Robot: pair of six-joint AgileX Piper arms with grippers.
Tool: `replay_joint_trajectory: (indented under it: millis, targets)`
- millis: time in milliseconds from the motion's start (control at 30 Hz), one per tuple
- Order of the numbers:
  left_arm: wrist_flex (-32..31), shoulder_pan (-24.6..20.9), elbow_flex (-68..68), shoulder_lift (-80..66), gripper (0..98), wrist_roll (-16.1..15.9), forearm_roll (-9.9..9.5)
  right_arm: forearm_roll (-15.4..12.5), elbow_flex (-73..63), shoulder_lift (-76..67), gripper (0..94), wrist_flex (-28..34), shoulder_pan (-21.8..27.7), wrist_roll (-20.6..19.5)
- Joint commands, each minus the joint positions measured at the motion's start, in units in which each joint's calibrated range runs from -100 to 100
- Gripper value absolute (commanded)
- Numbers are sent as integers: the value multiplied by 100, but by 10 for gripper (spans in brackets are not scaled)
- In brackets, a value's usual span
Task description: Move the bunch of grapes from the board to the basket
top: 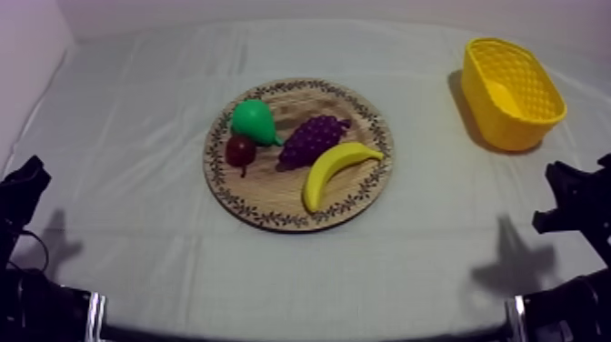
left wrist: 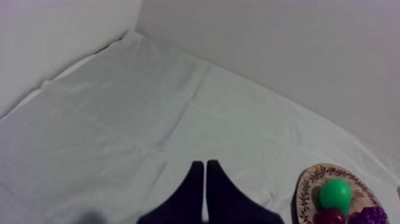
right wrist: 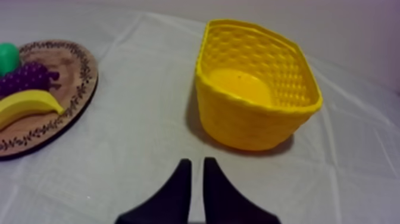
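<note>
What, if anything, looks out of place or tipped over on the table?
Nothing stands out. The bunch of grapes, pear, banana and small red fruit lie on the wooden board; the yellow basket stands upright, empty.

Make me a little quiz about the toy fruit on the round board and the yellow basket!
1. True or false: the purple bunch of toy grapes lies inside the yellow woven basket.
2. Which fruit on the round wooden board with the patterned rim lies nearest the basket? A: the green toy pear. B: the yellow toy banana. C: the small red fruit.
3. How many toy fruits lie on the board?

Key: 1 false, the grapes lie on the board. 2 B. 3 four.
</note>
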Motion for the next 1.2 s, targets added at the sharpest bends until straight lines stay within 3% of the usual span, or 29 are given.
replay_joint_trajectory:
  millis: [0,733,1167]
  targets:
    - [2,2,-2,3,1,-3,0,147,17,-226,42,112,-27,-179]
    - [2,2,-2,3,1,-3,0,64,-31,32,59,70,-71,-89]
    - [2,2,-2,3,1,-2,0,-568,-1648,1970,68,-234,-36,657]
